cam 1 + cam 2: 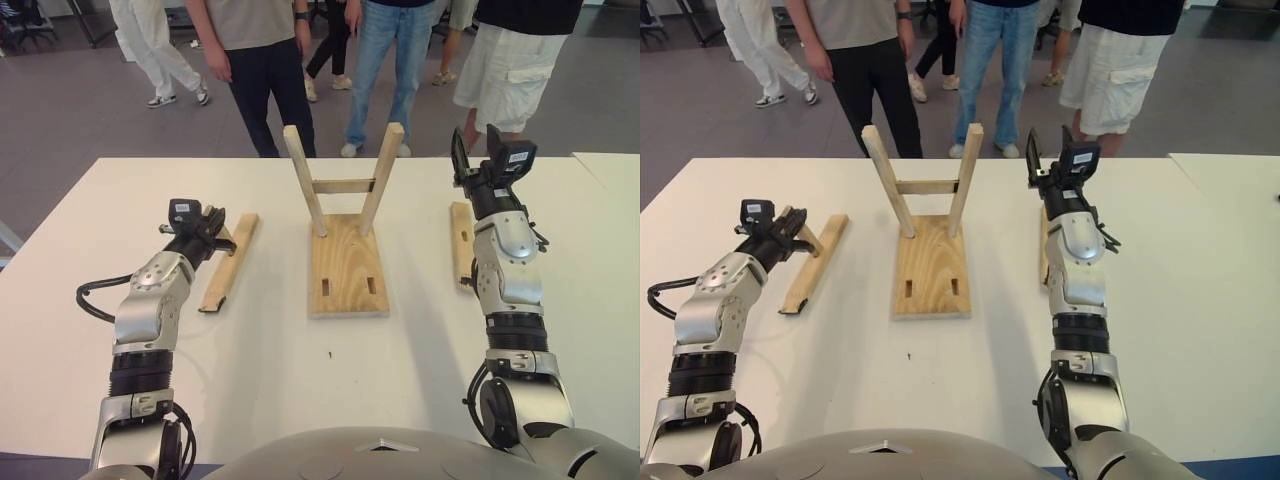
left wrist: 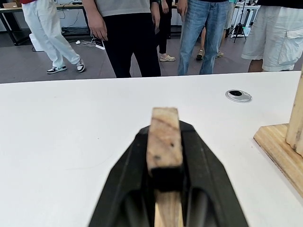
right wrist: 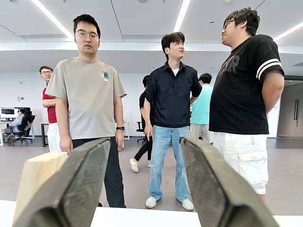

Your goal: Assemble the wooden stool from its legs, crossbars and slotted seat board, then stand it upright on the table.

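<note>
The slotted seat board (image 1: 348, 268) lies flat mid-table. Two legs (image 1: 300, 178) stand in its far slots, leaning apart and joined by a crossbar (image 1: 343, 185). My left gripper (image 2: 164, 137) is held low above the table left of the board, shut on a short wooden bar (image 2: 163, 142) whose end sticks out past the fingers. Just beside it a loose leg (image 1: 230, 262) lies flat. My right gripper (image 1: 475, 150) is raised to the right of the standing legs, open and holding nothing. Another loose leg (image 1: 461, 240) lies partly hidden under that arm.
Several people stand close behind the far table edge (image 1: 330, 158). A round cable grommet (image 2: 238, 96) is set into the tabletop toward the back. White tabletop (image 1: 330, 380) stretches bare in front of the board.
</note>
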You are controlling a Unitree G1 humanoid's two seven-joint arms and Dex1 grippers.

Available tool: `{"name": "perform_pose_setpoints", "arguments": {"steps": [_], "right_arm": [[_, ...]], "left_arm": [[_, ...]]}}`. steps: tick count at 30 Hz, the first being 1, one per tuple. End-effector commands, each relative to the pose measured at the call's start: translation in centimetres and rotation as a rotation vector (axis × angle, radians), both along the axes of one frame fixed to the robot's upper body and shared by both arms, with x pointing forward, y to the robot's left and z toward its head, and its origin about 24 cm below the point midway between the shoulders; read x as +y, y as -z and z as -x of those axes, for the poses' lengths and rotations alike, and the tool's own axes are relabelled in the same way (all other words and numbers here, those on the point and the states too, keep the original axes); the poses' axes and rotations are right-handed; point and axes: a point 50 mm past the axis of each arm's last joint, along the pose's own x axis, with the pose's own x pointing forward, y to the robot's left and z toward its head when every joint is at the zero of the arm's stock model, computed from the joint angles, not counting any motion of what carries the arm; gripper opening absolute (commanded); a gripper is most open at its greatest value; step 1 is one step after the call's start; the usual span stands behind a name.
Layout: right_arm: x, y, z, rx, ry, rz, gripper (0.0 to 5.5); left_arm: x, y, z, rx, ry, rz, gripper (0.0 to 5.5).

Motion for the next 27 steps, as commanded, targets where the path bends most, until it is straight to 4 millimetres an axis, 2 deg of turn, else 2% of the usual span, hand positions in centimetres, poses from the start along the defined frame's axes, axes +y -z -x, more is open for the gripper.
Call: {"name": "perform_pose_setpoints", "arguments": {"steps": [1, 4, 5, 10, 14, 17, 20, 26, 27], "right_arm": [[0.2, 0.1, 0.1, 0.015, -0.003, -0.005, 2.74], [0.3, 0.2, 0.1, 0.018, -0.007, -0.007, 2.74], [0.3, 0.2, 0.1, 0.019, -0.008, -0.008, 2.74], [0.5, 0.4, 0.2, 0.025, -0.013, -0.010, 2.74], [0.5, 0.6, 0.5, 0.031, -0.007, -0.011, 2.74], [0.3, 0.7, 0.7, 0.035, 0.003, -0.014, 2.74], [0.3, 0.8, 0.9, 0.037, 0.010, -0.017, 2.74], [0.4, 0.7, 0.8, 0.032, 0.005, -0.011, 2.74], [0.4, 0.7, 0.8, 0.033, 0.005, -0.012, 2.74]], "left_arm": [[0.2, 2.3, 1.1, 0.119, -0.039, 0.012, 0.40], [0.0, 1.9, 1.0, 0.092, -0.060, 0.028, 0.40], [0.1, 1.8, 1.0, 0.080, -0.079, 0.025, 0.77], [0.6, 0.6, 0.8, 0.025, -0.126, -0.003, 1.68], [-0.2, -0.1, 1.5, 0.057, -0.030, -0.015, 2.38], [-0.3, 1.2, 3.8, 0.171, 0.040, -0.027, 2.83], [0.4, 3.3, 5.5, 0.287, 0.047, -0.072, 3.39], [0.4, 5.9, 6.3, 0.375, 0.073, -0.085, 3.39], [0.6, 6.0, 6.3, 0.379, 0.072, -0.076, 3.21]]}}
